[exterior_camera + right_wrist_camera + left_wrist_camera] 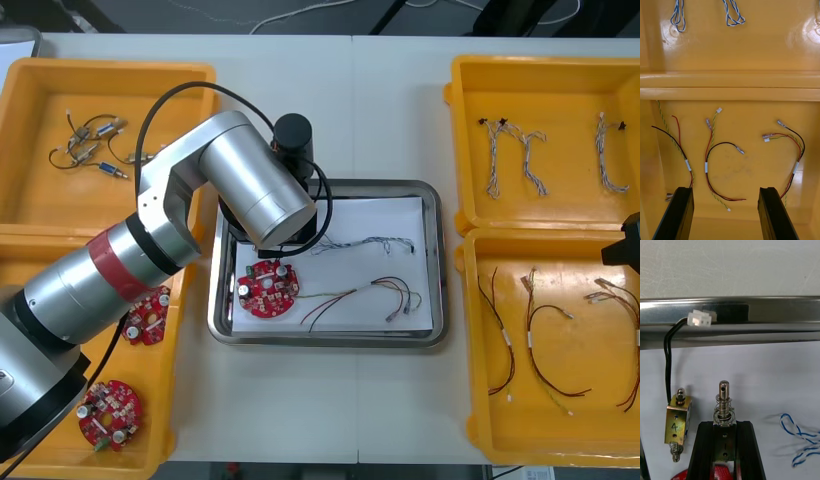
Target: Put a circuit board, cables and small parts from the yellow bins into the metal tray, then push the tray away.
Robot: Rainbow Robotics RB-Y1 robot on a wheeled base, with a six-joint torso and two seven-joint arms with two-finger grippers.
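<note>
Handwritten "4": boxy small metal part [677,420] beside the left end effector [725,425]; apparent "1": gripped small metal part [724,405].

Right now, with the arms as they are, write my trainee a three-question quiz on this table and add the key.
1. True or false: the left gripper is shut on a small metal part over the tray.
2. The right gripper hangs open above which of these? A. blue and white cables B. red and yellow cables C. small metal parts
3. Fill in: the number of circuit boards lying in the tray is ____.

Key: 1 true; 2 B; 3 one.
</note>
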